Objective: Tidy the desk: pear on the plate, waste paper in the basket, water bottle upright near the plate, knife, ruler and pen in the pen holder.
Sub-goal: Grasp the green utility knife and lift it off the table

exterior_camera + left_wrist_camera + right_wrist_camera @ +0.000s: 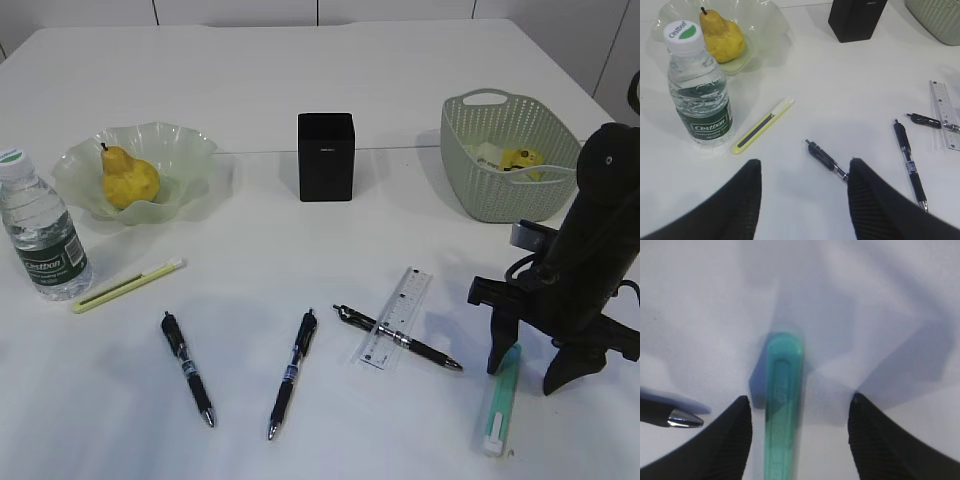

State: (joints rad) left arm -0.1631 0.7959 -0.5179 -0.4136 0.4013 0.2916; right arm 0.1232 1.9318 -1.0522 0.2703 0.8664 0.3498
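Nearest the exterior camera, one green-and-white utility knife (502,400) is lying on the white tabletop (300,90), well in front of and to the right of the pen holder (325,157). One right tool (545,372) is standing over it, its two dark fingers spread on either side of the knife's upper end; the right wrist view is showing the teal knife body (782,410) sitting between the fingers with gaps on both sides, so nothing is gripped. One left tool (805,200) is showing only in its own wrist view, jaws parted and empty, hovering well above the tabletop.

Three black pens are lying in front of the pen holder: one to its front left (188,369), one almost straight in front (293,373), and one to its front right (397,337), which is lying across the single clear ruler (396,317). A second knife (127,285), yellow and slim, is lying to the front left of the pen holder.

One pear (128,179) is sitting in the one ruffled green plate (190,150), left of the pen holder. One water bottle (42,228) is standing upright just in front of and to the left of the plate. One sage-green basket (500,195) is sitting to the right of the pen holder, holding crumpled yellow and white waste paper (510,158).
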